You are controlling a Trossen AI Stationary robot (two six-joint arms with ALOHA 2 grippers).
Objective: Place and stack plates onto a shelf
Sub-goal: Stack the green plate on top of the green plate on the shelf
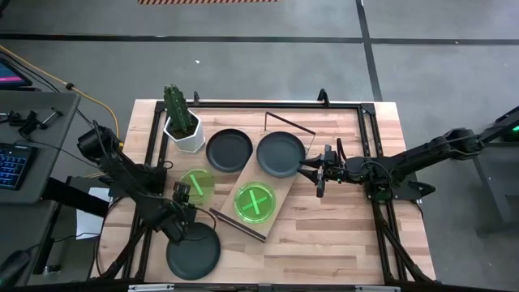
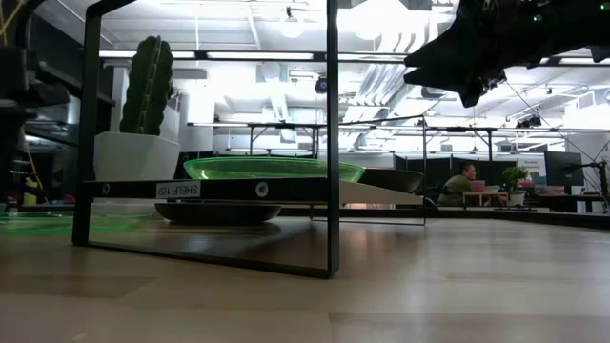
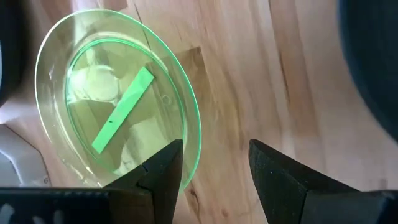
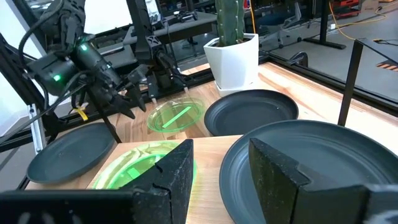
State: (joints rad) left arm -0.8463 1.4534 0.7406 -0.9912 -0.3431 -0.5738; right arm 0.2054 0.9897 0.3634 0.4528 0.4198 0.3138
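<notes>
- Pale wood planks make up the bench [image 1: 324,235]; the shelf [image 1: 263,182], a lighter plank on thin black legs, lies slantwise on it.
- On the shelf sit a see-through green plate [image 1: 255,203] with a cross mark and a matte black plate [image 1: 280,154].
- On the bench lie another green plate [image 1: 197,186] and two black plates [image 1: 229,149] [image 1: 193,251].
- Only the low view shows the shelf raised off the bench.
- The left gripper [image 1: 181,195] hangs beside the bench's green plate, fingers [image 3: 163,171] apart, empty.
- The right gripper [image 1: 315,172] sits at the shelf's black plate, fingers [image 4: 273,168] apart; whether they touch it is unclear.

Black plate [image 3: 373,68] cut off at the left wrist view's edge — green plate [image 4: 146,163] partly behind left claw.
</notes>
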